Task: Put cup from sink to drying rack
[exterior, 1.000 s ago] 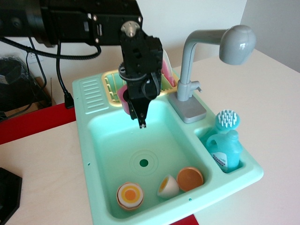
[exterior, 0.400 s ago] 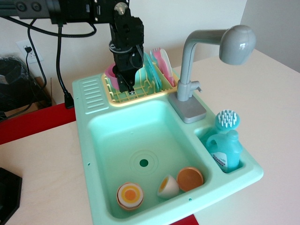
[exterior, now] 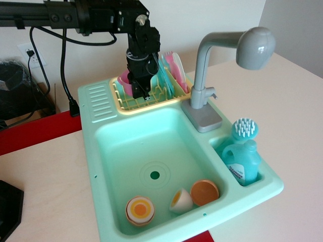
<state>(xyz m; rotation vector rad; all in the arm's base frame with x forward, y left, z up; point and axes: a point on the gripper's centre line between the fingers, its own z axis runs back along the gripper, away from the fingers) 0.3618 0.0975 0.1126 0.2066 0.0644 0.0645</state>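
Shifted slightly right over the drying rack (exterior: 132, 103), pincer (exterior: 140, 96) hides one cup (exterior: 124, 83); grip unclear; three egg pieces (exterior: 173, 200) in sink (exterior: 103, 156)

No legible text anywhere; label on the blue bottle (exterior: 243, 162) too blurred.

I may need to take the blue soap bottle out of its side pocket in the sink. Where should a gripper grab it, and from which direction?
Grip the blue soap bottle at its narrow neck and cap, coming straight down from above. It stands upright in the small compartment with walls hugging its body, so only the top is free. The brush beside it crowds the far side.
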